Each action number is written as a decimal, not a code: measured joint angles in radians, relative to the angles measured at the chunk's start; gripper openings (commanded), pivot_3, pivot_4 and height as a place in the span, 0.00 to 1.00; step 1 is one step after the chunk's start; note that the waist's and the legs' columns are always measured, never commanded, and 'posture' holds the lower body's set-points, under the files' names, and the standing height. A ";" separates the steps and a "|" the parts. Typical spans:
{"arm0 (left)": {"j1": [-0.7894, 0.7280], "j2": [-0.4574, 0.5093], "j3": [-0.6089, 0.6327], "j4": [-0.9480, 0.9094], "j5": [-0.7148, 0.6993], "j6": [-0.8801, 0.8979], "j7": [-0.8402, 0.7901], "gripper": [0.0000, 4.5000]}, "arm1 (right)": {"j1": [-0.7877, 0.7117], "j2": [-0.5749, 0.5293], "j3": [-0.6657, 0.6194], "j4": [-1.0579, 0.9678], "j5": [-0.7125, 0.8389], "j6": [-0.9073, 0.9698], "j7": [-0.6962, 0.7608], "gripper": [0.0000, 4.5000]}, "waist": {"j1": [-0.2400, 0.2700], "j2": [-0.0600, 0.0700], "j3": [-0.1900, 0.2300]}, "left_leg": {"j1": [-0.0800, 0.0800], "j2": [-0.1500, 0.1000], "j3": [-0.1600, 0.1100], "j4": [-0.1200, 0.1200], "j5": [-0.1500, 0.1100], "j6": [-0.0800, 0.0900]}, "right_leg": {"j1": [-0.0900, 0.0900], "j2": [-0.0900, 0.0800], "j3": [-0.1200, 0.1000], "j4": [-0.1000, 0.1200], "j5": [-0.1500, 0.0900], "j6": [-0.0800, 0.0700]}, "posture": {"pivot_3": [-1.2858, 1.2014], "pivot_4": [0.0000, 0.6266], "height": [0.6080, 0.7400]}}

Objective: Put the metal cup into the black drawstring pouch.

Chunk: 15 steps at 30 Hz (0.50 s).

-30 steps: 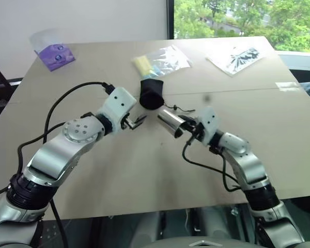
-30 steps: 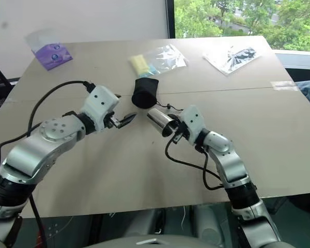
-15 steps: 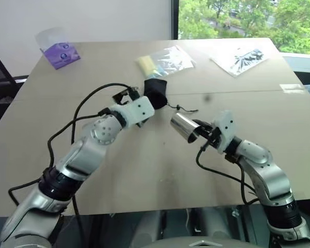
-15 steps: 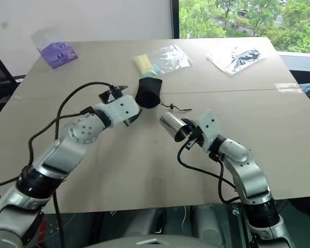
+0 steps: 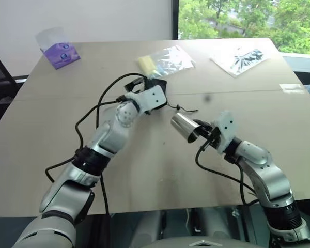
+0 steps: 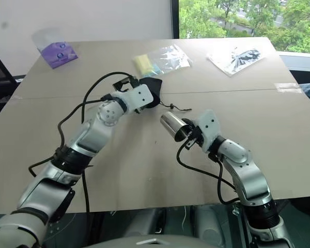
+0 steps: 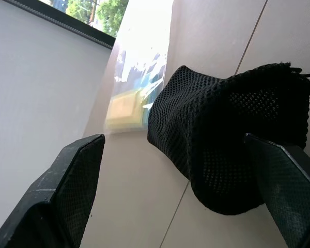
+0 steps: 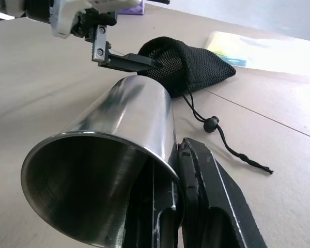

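Metal cup (image 8: 108, 170) tilted, closed end toward pouch (image 8: 188, 64)

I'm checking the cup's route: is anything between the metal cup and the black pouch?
Nothing lies between the metal cup and the black drawstring pouch; only the open left gripper flanks the pouch.

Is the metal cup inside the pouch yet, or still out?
Out. The cup is clamped by its rim in the right tool, empty, while the pouch lies apart on the table.
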 measured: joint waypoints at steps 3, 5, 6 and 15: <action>-0.016 -0.015 -0.004 0.036 0.027 -0.010 -0.010 0.84 | 0.000 0.000 0.001 -0.001 0.000 0.001 -0.003 0.00 | 0.001 0.000 0.000 | 0.000 0.000 0.000 0.000 0.000 0.000 | 0.000 0.000 0.000 0.000 0.000 0.000 | 0.52 0.24 1.00; -0.035 -0.026 -0.010 0.064 0.041 -0.017 -0.028 0.65 | 0.000 0.000 0.003 -0.005 0.000 0.001 -0.004 0.00 | 0.000 0.000 0.000 | 0.000 0.000 0.000 0.000 0.000 0.000 | 0.000 0.000 0.000 0.000 0.000 0.000 | 0.52 0.24 1.00; -0.042 -0.030 -0.011 0.075 0.046 -0.022 -0.038 0.56 | 0.000 0.000 0.005 -0.007 0.000 0.001 -0.005 0.00 | 0.000 0.000 0.000 | 0.000 0.000 0.000 0.000 0.000 0.000 | 0.000 0.000 0.000 0.000 0.000 0.000 | 0.52 0.24 1.00; -0.105 -0.114 0.067 0.152 -0.049 0.113 -0.211 0.01 | -0.070 0.029 0.033 0.004 -0.022 -0.007 -0.028 0.00 | -0.002 0.000 0.000 | -0.001 0.000 -0.001 0.001 0.000 0.000 | 0.000 0.000 -0.001 0.001 0.000 0.000 | 0.52 0.24 1.00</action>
